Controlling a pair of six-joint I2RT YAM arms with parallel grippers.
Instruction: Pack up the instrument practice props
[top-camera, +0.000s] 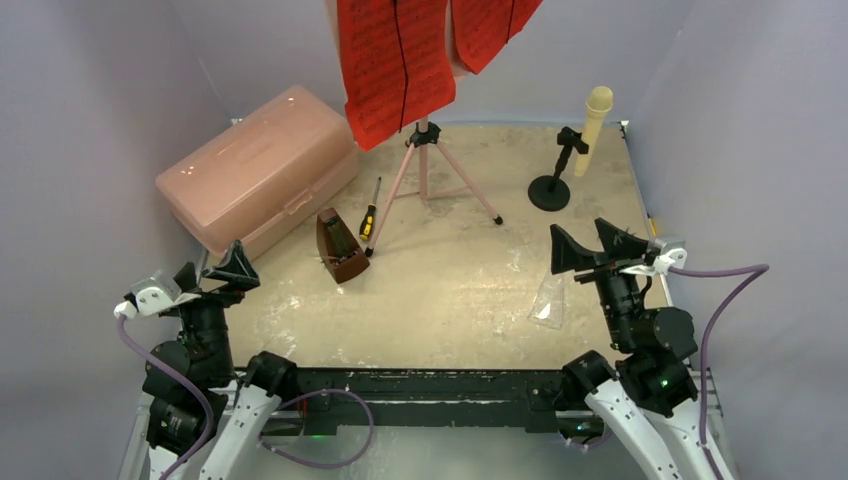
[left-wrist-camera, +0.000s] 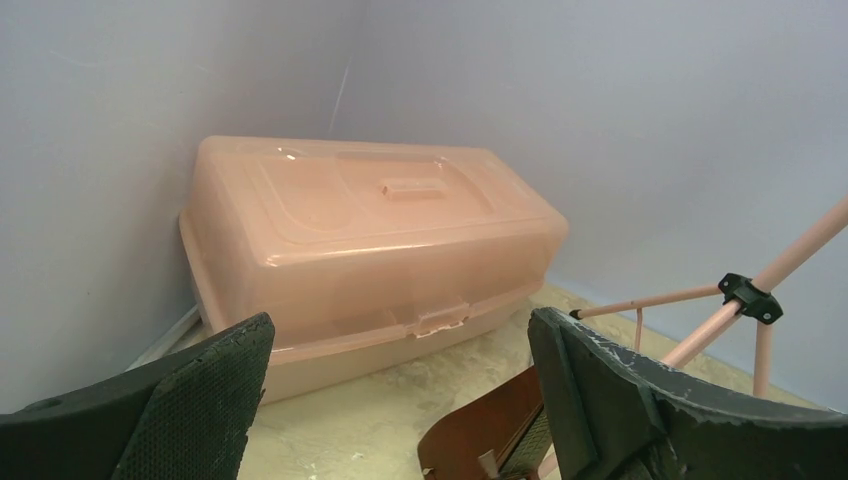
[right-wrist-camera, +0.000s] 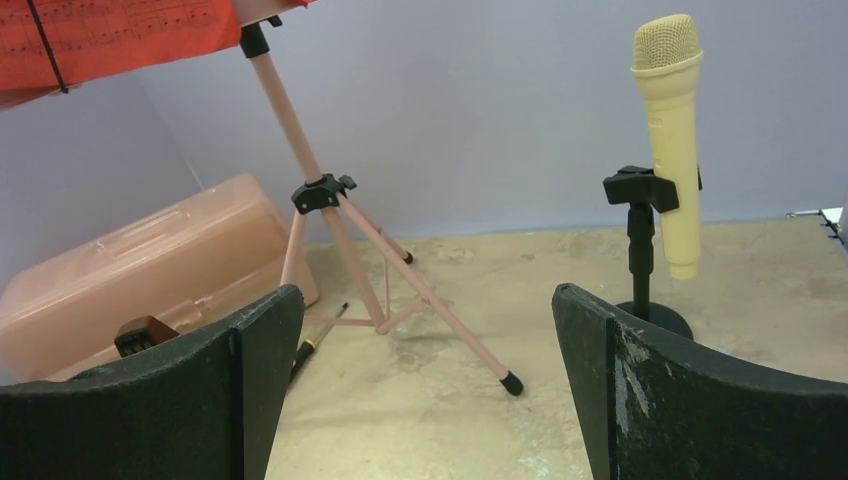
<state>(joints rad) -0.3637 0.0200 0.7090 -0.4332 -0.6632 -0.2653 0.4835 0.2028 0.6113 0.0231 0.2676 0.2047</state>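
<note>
The pink tripod music stand (top-camera: 432, 170) (right-wrist-camera: 340, 235) stands at the back middle, and red sheet-music pages (top-camera: 395, 60) (right-wrist-camera: 110, 35) hang from its top. A brown pyramid metronome (top-camera: 340, 245) (left-wrist-camera: 500, 425) sits upright left of the stand. The cream stick microphone (top-camera: 594, 128) (right-wrist-camera: 672, 140) is clipped upright in a black stand (top-camera: 550, 190) at the back right. My left gripper (top-camera: 228, 268) (left-wrist-camera: 400, 400) hovers open at the near left, facing the box, nothing in it. My right gripper (top-camera: 598, 248) (right-wrist-camera: 428, 390) hovers open at the near right, empty, well short of the microphone.
A large translucent pink lidded box (top-camera: 258, 168) (left-wrist-camera: 370, 250) lies shut against the left wall. A yellow-and-black-handled screwdriver (top-camera: 370, 217) lies between metronome and tripod. A clear plastic scrap (top-camera: 548, 298) lies near the right arm. Grey walls close in three sides.
</note>
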